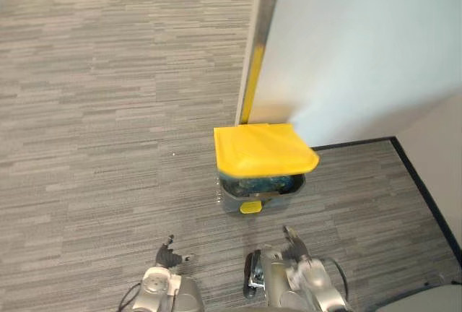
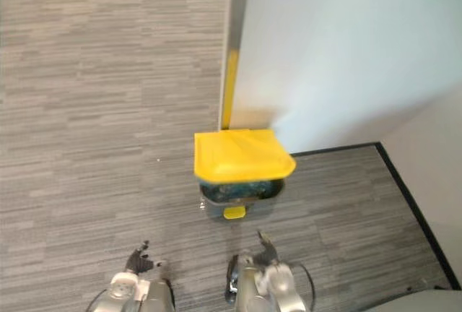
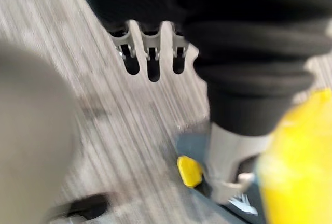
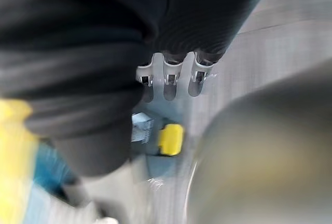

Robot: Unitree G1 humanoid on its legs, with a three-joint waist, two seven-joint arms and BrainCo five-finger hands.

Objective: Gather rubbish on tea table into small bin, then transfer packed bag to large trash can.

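Grey plastic trash can (image 1: 232, 201) with a yellow lid (image 1: 263, 149) stands on the grey striped carpet floor (image 1: 108, 110), its back against the foot of a white wall panel (image 1: 361, 52). We note the lid is raised and tilted over the opening. A yellow foot pedal (image 1: 250, 207) sits at the can's front base. Under the lid we see teal-blue material (image 1: 263, 182) inside the can; we cannot tell whether it is the packed bag. A yellow vertical strip (image 1: 253, 84) runs along the panel's edge above the can.

The left hand (image 1: 172, 256) and right hand (image 1: 292, 247) hover low near the floor's front edge, short of the can. Both hang with fingers (image 3: 150, 53) loosely spread, holding nothing; the right hand's fingers (image 4: 170, 79) point toward the pedal.
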